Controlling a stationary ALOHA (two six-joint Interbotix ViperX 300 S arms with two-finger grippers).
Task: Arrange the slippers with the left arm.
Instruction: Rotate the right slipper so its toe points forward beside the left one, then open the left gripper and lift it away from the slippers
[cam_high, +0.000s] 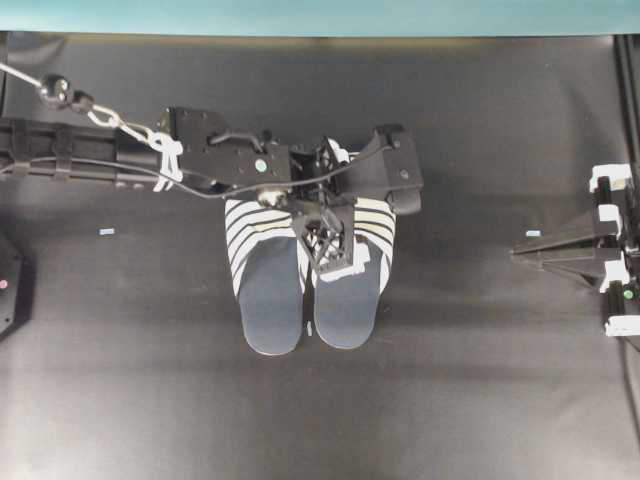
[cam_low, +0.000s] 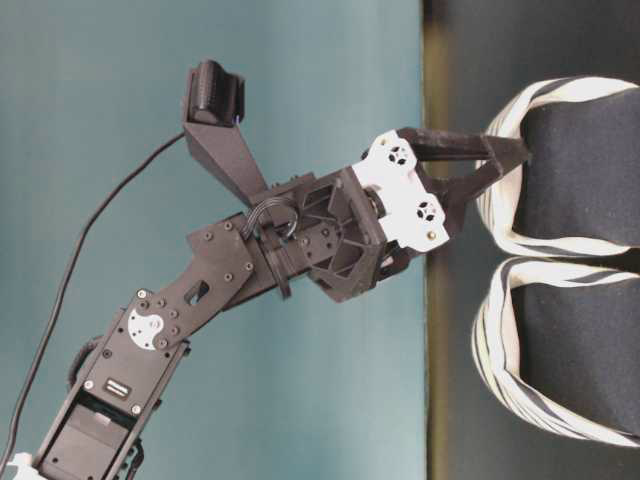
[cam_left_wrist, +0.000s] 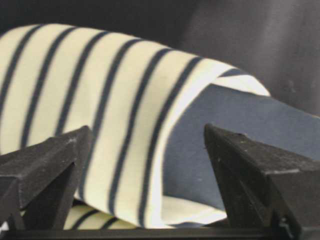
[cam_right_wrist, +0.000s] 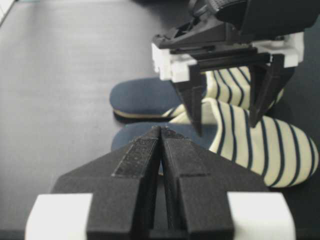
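Dark table (cam_high: 120, 400), slippers (cam_high: 270, 300) paired side by side; left tool (cam_right_wrist: 227, 117) spread wide over the striped top. Best lift straight up, avoid nudging them.

Even, soft light from above; the dark mat (cam_high: 120, 380) shows a faint pale sheen below the left gripper (cam_high: 335, 240) in the overhead view. Overhead picture is slightly soft and grainy. In the left wrist view the striped slipper (cam_left_wrist: 115, 115) between the fingers is blurred. The right gripper (cam_right_wrist: 160, 131) is out of focus up close.
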